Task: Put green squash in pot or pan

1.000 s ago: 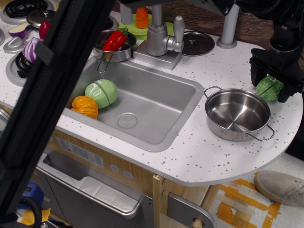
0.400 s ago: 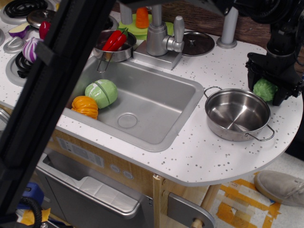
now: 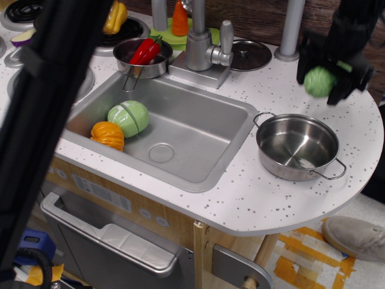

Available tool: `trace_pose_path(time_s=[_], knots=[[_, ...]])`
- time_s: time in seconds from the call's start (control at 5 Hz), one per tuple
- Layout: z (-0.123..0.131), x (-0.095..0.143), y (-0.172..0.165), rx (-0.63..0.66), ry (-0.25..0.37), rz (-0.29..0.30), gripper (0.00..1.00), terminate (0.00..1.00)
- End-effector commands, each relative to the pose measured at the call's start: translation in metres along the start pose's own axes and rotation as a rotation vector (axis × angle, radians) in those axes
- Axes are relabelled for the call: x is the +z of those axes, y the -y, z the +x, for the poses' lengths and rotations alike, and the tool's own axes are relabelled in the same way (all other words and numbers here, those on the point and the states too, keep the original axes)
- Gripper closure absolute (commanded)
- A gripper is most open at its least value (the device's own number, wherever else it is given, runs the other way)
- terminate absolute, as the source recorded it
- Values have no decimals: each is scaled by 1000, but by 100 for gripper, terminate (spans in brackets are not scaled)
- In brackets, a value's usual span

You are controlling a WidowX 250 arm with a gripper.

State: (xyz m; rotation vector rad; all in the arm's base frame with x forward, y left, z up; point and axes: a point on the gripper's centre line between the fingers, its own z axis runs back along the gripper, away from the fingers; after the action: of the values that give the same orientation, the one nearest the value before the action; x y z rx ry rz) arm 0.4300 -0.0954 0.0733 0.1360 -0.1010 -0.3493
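My black gripper (image 3: pixel 325 75) is shut on the green squash (image 3: pixel 319 82), a bright green lumpy toy, and holds it lifted above the counter at the far right. It is a little behind and above the pan (image 3: pixel 296 146), a wide shallow shiny steel pan with two wire loop handles that stands on the white speckled counter (image 3: pixel 252 192) right of the sink. The pan holds nothing. The image is slightly blurred around the gripper.
The sink (image 3: pixel 198 138) holds a smooth pale-green vegetable (image 3: pixel 129 117) and an orange one (image 3: pixel 108 135). A small steel pot with a red pepper (image 3: pixel 143 54) stands behind it by the faucet (image 3: pixel 201 42). A steel lid (image 3: pixel 250 55) lies behind. A dark arm part (image 3: pixel 42 120) blocks the left.
My gripper has risen and moved left and back with the green squash in it. The pan has nudged slightly left.
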Motion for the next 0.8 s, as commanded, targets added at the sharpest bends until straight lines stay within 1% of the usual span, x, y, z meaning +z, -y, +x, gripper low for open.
trace_pose_path(time_s=[0.0,0.2,0.4,0.6], knots=[[-25,42,0,59,68,17,100,0],[-39,33,6,97,71,-2,0,0],[-45,21,12,103,93,-19,0,0],[-48,17,15,86,99,-60,0,0]])
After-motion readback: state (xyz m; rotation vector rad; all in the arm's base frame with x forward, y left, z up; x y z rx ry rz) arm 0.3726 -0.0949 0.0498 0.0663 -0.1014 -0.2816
